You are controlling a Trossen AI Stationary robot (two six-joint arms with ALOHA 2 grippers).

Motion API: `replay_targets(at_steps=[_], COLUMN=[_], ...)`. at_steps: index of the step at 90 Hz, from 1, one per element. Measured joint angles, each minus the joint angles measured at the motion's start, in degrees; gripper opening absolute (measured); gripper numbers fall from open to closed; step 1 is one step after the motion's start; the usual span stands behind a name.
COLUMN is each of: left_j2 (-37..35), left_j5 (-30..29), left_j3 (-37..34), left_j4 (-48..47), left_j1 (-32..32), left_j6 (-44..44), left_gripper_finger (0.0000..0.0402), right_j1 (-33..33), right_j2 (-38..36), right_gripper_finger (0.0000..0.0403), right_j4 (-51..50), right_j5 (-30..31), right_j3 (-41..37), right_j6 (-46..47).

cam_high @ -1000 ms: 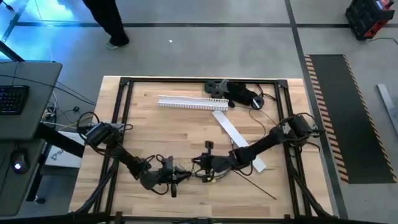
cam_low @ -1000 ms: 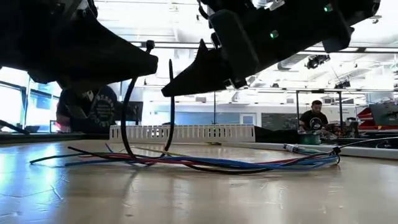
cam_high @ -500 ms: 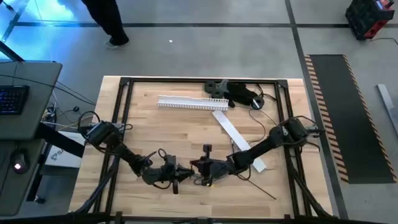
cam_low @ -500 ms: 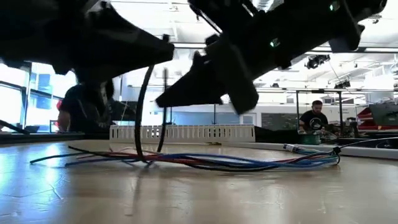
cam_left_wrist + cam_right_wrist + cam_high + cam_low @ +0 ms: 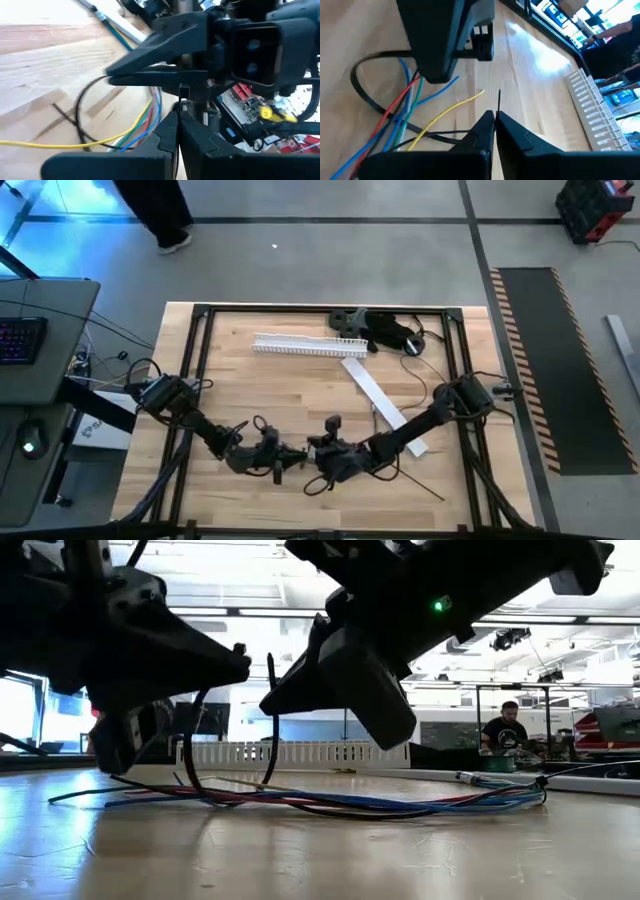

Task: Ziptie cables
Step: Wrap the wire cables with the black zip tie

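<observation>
While both arms reach to the near-middle of the wooden surface [image 5: 300, 380], the left gripper [image 5: 283, 461] and right gripper [image 5: 318, 452] meet tip to tip over the cables [image 5: 330, 802]. Cables = loose bundle of thin wires (blue, red, green, yellow, dark), lying flat on the surface, running past both grippers. A black zip tie [image 5: 195, 765] loops under/around the bundle and rises on both sides. Left jaws are together, clamped on one upright end of the tie, per left wrist view. Right jaws are pinched on the thin tail end [image 5: 498, 102]. White slotted strip [image 5: 308, 347], flat white strip [image 5: 375, 395] and a black gadget [image 5: 385, 330] sit toward the far side. Person [image 5: 508, 730] seated in the room beyond.
</observation>
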Motion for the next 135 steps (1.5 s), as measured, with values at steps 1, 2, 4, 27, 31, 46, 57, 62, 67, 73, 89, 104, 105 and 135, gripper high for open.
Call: replay_targets(at_steps=[1, 2, 4, 27, 31, 46, 57, 62, 67, 73, 89, 104, 105, 135], left_j2=[0.0, 0.0, 0.0, 0.0, 0.0, 0.0, 0.0, 0.0, 0.0, 0.0, 0.0, 0.0, 0.0, 0.0], left_j5=[0.0, 0.0, 0.1, 1.6, 1.6, 1.3, 1.9, 1.9, 2.4, 2.4, 1.1, 0.9, 0.9, 0.3], left_j3=[0.0, 0.0, 0.0, 0.0, 0.0, 0.0, 0.1, 0.1, 0.1, 0.1, 0.1, 0.1, 0.1, 0.1], left_j4=[0.1, 0.2, 0.2, -0.2, -0.2, 0.3, 0.2, 0.2, 0.2, 0.2, 0.2, -0.5, -0.5, -0.4], left_j1=[0.0, 0.1, 0.2, 1.8, 1.9, 2.4, 3.0, 3.0, 3.0, 2.9, 2.3, 2.3, 2.3, 3.0], left_j6=[0.0, 0.0, 0.0, 0.5, 0.6, 0.9, 0.5, 0.4, 0.4, 0.0, -0.1, -1.2, -1.2, -1.5], left_gripper_finger=[0.0, 0.0, 0.0, 0.0, 0.0, 0.0, 0.0, 0.0, 0.0, 0.0, 0.0, 0.0, 0.0, 0.0], right_j1=[0.0, -0.1, -0.2, -1.9, -2.0, -2.0, -2.0, -2.0, -2.0, -2.0, -2.0, -2.0, -2.0, -2.0], right_j2=[0.0, 0.0, 0.0, 0.0, 0.0, 1.2, 1.3, 1.3, 1.3, 1.3, 1.3, 1.3, 1.3, 1.3], right_gripper_finger=[0.0, 0.0, 0.0, 0.0, 0.0, 0.0, 0.0, 0.0, 0.0, 0.0, 0.0, 0.0, 0.0, 0.0], right_j4=[0.1, 0.2, 0.4, 1.0, 1.2, 2.7, 2.8, 3.1, 3.6, 4.2, 4.1, 4.4, 4.6, 6.6], right_j5=[0.0, 0.0, 0.0, -2.6, -2.7, -3.9, -3.9, -3.6, -3.4, -3.3, -2.1, -1.0, -1.0, -1.0], right_j3=[0.0, 0.0, 0.0, 0.0, 0.0, 0.0, 0.0, 0.0, 0.0, 0.0, 0.0, 0.0, 0.0, 0.0], right_j6=[-0.1, -0.2, -0.2, 0.9, 0.9, -0.8, -1.6, -1.7, -2.1, -2.1, -2.5, -3.2, -3.2, -4.7])
